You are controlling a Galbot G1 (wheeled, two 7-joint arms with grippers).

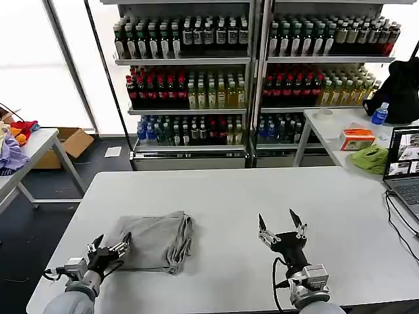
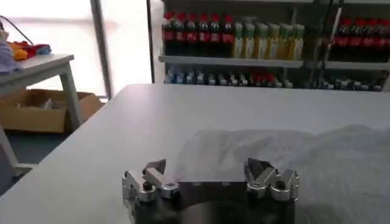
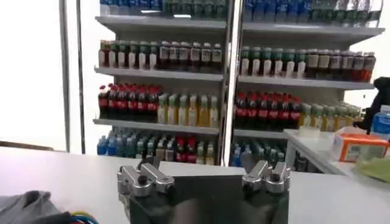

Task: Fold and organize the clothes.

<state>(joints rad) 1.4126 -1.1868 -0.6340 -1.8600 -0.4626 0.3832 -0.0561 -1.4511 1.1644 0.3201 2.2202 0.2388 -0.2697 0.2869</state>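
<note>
Both grippers stand with jaws apart, empty: the left gripper (image 1: 110, 250) at the near edge of the folded grey shirt (image 1: 157, 241), the right gripper (image 1: 282, 229) well apart from it. Folding is still under way for this bundle on the white table (image 1: 262, 196); whether more clothes remain is unclear.

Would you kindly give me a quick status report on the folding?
Left pincer open, at folded grey shirt's near-left corner. Right pincer open, empty, over bare white table. Nothing obstructing.
</note>
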